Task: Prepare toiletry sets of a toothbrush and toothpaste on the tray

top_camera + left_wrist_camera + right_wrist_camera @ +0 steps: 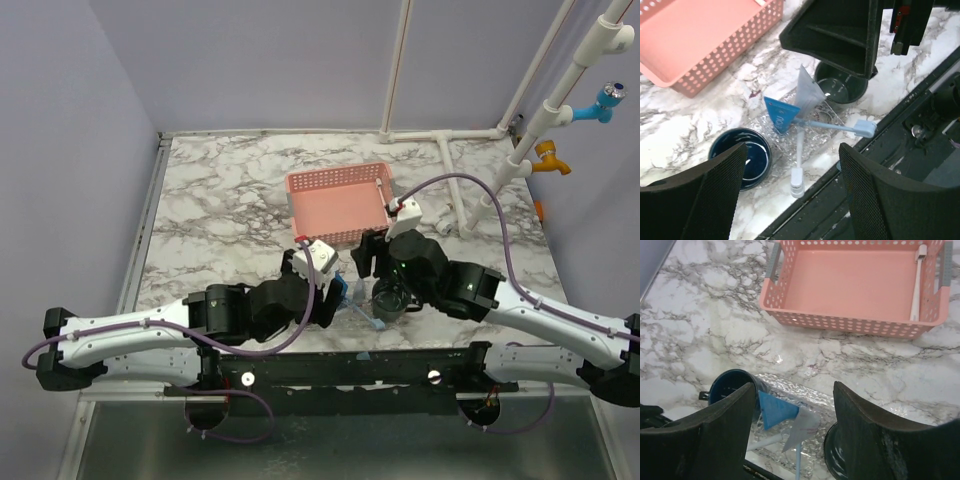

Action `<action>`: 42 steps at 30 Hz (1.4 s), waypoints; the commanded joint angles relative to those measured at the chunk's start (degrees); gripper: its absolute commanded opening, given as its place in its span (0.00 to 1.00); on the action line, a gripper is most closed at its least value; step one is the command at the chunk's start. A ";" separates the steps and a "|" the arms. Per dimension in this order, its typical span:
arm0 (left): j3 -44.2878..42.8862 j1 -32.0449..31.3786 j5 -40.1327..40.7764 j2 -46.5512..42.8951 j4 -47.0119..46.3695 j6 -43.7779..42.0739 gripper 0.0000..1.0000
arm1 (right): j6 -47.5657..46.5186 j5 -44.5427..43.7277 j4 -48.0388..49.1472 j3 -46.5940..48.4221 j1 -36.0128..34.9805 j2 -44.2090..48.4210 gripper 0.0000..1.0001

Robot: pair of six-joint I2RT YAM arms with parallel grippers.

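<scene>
Clear tray [812, 137] at the near edge of the marble table [685, 125], left fingers [700, 200] and right fingers [875, 430] wide apart, empty.

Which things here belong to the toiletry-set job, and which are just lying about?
Job: clear tray, light-blue toothbrush, blue tube, navy mug, dark green mug.
Lying about: pink basket, white toothbrush in it, white pipes.
</scene>
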State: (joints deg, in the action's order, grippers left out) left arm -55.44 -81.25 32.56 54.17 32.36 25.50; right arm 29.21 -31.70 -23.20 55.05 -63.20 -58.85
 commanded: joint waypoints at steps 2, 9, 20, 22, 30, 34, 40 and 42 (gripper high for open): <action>-2.03 5.17 -2.40 -2.58 -0.23 -4.97 0.75 | -5.65 1.22 0.82 2.05 4.56 -1.51 0.67; -1.34 15.32 -8.72 -6.37 -1.73 -8.17 0.78 | -9.09 9.42 3.27 2.99 17.02 -1.19 0.68; -3.34 29.41 -11.71 -10.32 -2.05 -13.77 0.84 | -12.27 20.49 4.75 5.35 36.19 -0.35 0.73; -3.35 32.00 -12.80 -11.04 -2.42 -14.53 0.85 | -12.42 22.11 4.80 5.66 39.36 -0.12 0.73; -3.66 42.52 -16.78 -13.61 -3.63 -15.98 0.86 | -14.17 23.17 5.99 6.98 42.36 3.15 0.76; -4.19 45.34 -18.08 -15.49 -3.39 -17.03 0.86 | -14.93 25.27 5.28 8.01 42.37 5.48 0.78; -2.92 45.47 -19.45 -19.49 -3.09 -17.01 0.89 | -14.58 31.18 4.39 7.44 42.35 8.72 0.83; -2.08 45.44 -20.82 -20.97 -3.09 -16.46 0.91 | -14.17 31.26 4.39 6.66 42.30 9.68 0.92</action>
State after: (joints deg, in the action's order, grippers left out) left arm -57.74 -36.07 15.64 36.27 29.71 9.15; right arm 15.31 -4.54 -18.87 61.80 -21.26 -50.74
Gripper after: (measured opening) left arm 0.882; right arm 0.857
